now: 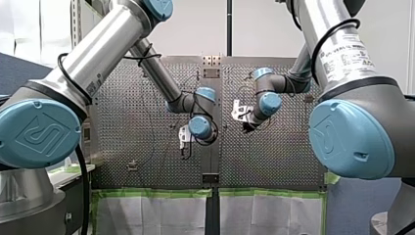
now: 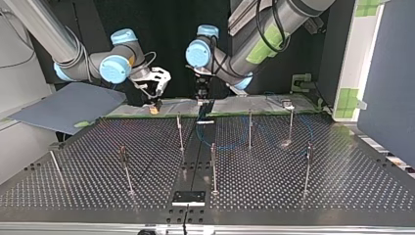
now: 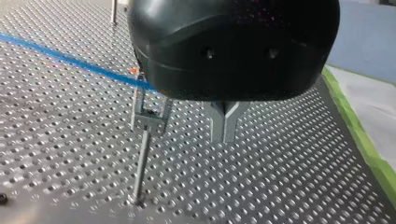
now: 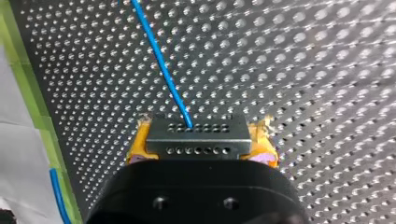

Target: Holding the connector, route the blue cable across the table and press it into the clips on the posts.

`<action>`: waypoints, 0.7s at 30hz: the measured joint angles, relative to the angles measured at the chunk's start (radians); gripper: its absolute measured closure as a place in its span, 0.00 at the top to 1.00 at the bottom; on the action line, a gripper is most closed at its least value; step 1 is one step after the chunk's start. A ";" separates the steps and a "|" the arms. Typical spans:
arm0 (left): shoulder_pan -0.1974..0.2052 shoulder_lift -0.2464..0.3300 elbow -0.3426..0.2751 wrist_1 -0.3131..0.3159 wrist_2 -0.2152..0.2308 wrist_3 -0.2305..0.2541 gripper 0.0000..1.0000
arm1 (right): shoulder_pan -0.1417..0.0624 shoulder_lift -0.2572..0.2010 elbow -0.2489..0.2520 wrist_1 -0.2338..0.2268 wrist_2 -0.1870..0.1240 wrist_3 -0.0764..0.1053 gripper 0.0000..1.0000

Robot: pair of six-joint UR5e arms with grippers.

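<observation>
Blue cable (image 4: 161, 60) is looking thin and, by my judgement, light and floppy, so holding the rigid grey connector (image 4: 198, 133) is making sense: my right gripper (image 4: 201, 148) is clamping it between yellow pads (image 4: 137, 147), cable trailing ahead. My left gripper (image 3: 224, 128) is hovering pinched together, seemingly empty, just beside a clip post (image 3: 148, 119), cable running behind it.

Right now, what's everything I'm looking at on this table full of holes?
Table: one, grey, perforated, under everything.
Posts: at least seven, thin metal, standing across the table.
Blue cable: one, running from the connector over the table.
Connector: one, grey metal, in my right hand.
Green tape: strips, along the table's edge.
Right hand: one, yellow pads, shut on the connector.
Left hand: one, black, metal fingers shut, beside a post's clip.
</observation>
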 joint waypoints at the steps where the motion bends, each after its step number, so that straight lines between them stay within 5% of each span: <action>1: 0.000 0.000 0.006 -0.003 0.004 -0.002 0.02 | -0.003 0.003 0.000 -0.005 -0.001 0.000 0.00; 21: 0.017 -0.062 0.119 -0.012 0.078 -0.039 0.02 | -0.073 0.011 -0.020 -0.031 -0.074 0.016 0.00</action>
